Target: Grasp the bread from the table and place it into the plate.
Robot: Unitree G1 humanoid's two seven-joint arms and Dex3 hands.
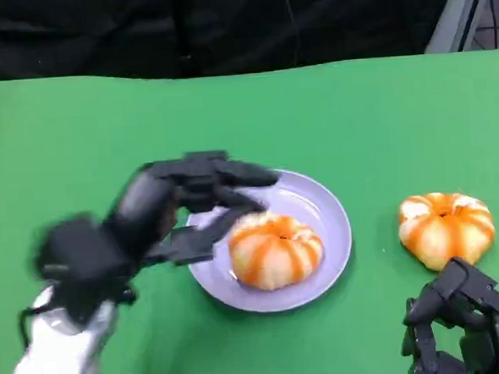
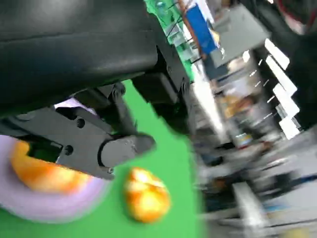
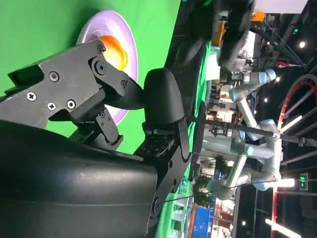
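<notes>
A: Bread [image 1: 274,249] sits in the lilac plate [image 1: 327,208], a round orange-and-cream striped bun with its dimpled centre facing up. It lies toward the near side of the plate, flat on its base.

B: Any long axis to it?

A: Hardly. It looks a little wider across than deep in the head view, but it is close to round, so it points no particular way except crown upward. A second bun of the same kind [image 1: 445,227] rests on the green table [image 1: 380,111], well to the right of the plate and apart from it, also crown up.

B: And the left hand?

A: The left hand [image 1: 195,203] is over the plate's left rim, blurred. Its fingers are spread, the upper ones reaching over the plate's far-left edge and a lower one ending just beside the bread's left flank. It holds nothing that I can see. Whether a fingertip touches the bread, I cannot tell.

B: Does the wrist camera help?

A: The left wrist view shows the fingers [image 2: 94,144] in front of the bread [image 2: 42,171] on the plate [image 2: 49,208], with the other bun [image 2: 146,193] on the green beyond; it is too smeared to settle contact.

B: The right hand?

A: The right hand [image 1: 466,326] is low at the near right, just in front of the second bun, fingers loosely bent and closed, empty. In its wrist view the fingers [image 3: 84,84] are closed with plate [image 3: 96,29] and bread [image 3: 113,49] far behind them.
</notes>
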